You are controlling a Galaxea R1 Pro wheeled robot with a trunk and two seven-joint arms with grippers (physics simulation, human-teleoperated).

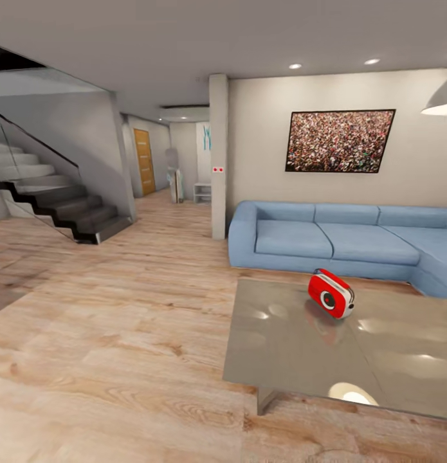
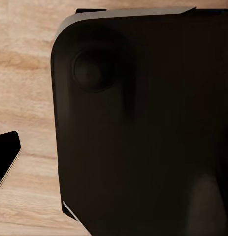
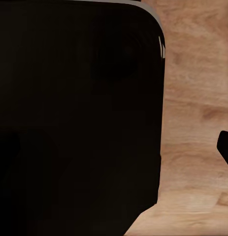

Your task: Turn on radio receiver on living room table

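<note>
A: Where does the radio receiver [image 1: 330,294] sit?

B: On the glossy grey tabletop [image 1: 294,354], toward its far edge, the edge nearest the sofa. It stands upright on its narrow side, red with a pale band round the rim. The round dial on its face points toward the tabletop's near left corner, and a faint red reflection lies on the surface just beneath it.

A: Anything touching it?

B: Nothing. The surface around it carries just bright reflections of the lights.

A: And beyond the tabletop?

B: A light blue sectional sofa [image 1: 326,239] runs along the far side, close to that edge, and bends round at the right. Above it a framed crowd picture [image 1: 339,140] hangs on the beige wall. A square pillar [image 1: 218,154] stands just left of the sofa's end. Light wood plank floor [image 1: 114,334] spreads to the left, with a dark staircase [image 1: 62,202] well apart at the far left and an orange door [image 1: 144,161] down the hallway.

A: What about each gripper?

B: I cannot tell whether either is spread or clenched. The left wrist view is mostly a dark rounded body [image 2: 143,128] over the plank floor, and the right wrist view much the same [image 3: 77,118]; a black fingertip can be made out at the outer edge of each.
</note>
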